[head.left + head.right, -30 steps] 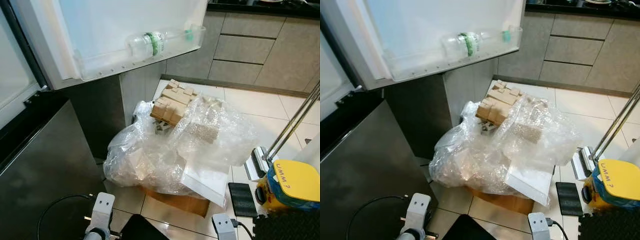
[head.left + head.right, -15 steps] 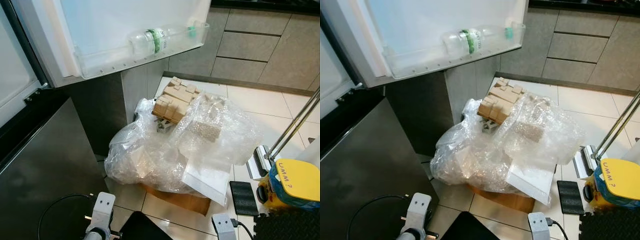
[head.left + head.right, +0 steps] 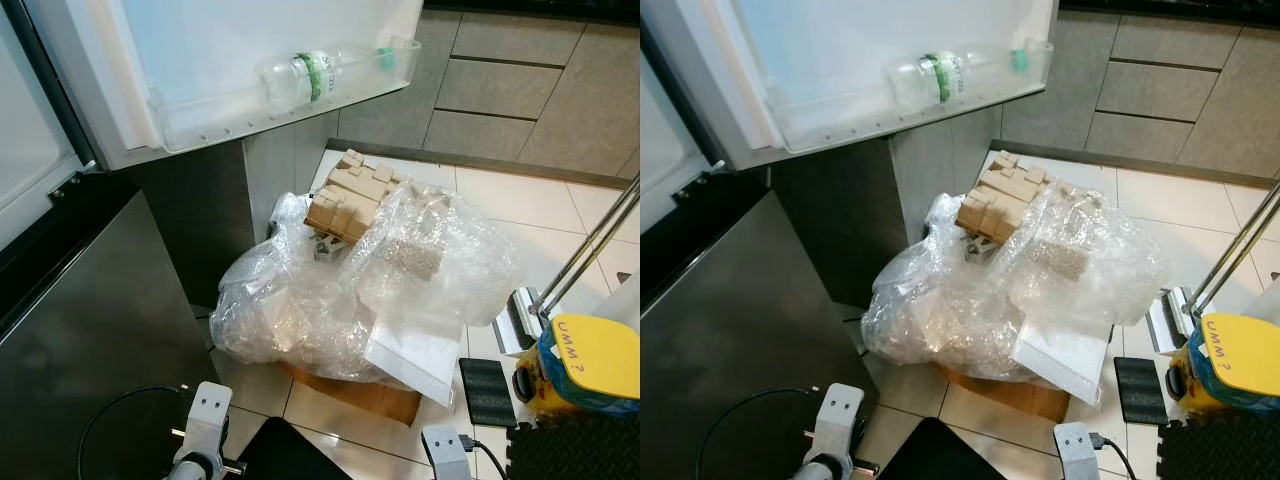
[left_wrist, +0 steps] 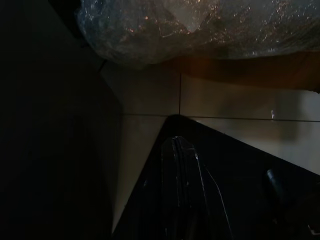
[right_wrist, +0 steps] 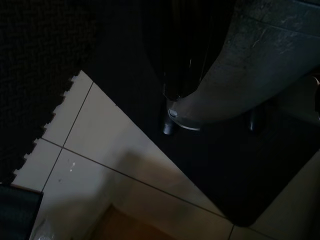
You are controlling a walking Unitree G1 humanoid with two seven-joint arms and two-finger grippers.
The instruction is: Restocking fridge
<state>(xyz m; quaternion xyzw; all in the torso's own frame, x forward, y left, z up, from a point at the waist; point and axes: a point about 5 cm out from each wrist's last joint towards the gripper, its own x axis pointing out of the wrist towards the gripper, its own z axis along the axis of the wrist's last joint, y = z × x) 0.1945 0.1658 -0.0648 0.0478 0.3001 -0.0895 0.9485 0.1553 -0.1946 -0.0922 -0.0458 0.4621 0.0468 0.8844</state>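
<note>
A kitchen with a pale tiled floor (image 3: 500, 205) and grey cabinets (image 3: 500, 90) lay before the robot, the white fridge door (image 3: 230, 40) swung open above. The task's thing, a clear bottle (image 3: 300, 78) with a green label, lay on its side in the door's lowest shelf (image 3: 280, 110).

Both arms hung low. The left hand (image 4: 182, 195) pointed down over a black mat (image 4: 240, 170), its fingers (image 4: 177, 165) dark and merged in shadow, so I cannot tell whether they were spread or pressed together. The right hand (image 5: 172, 65) hung over the same mat, and its state cannot be told either. The silver wrists showed at the lower edge of the head views, left (image 3: 205, 430) and right (image 3: 445, 452).

Below the bottle, a heap of clear bubble wrap (image 3: 340, 300) sat on a cardboard box (image 3: 370, 395) on the floor, with a cardboard insert (image 3: 345, 200) on the heap's far side. The dark steel lower fridge door (image 3: 90, 340) stood left of the heap. Right of the heap were a yellow-topped container (image 3: 590, 360), a small black pad (image 3: 485, 392) and slanting metal rods (image 3: 590, 250).
</note>
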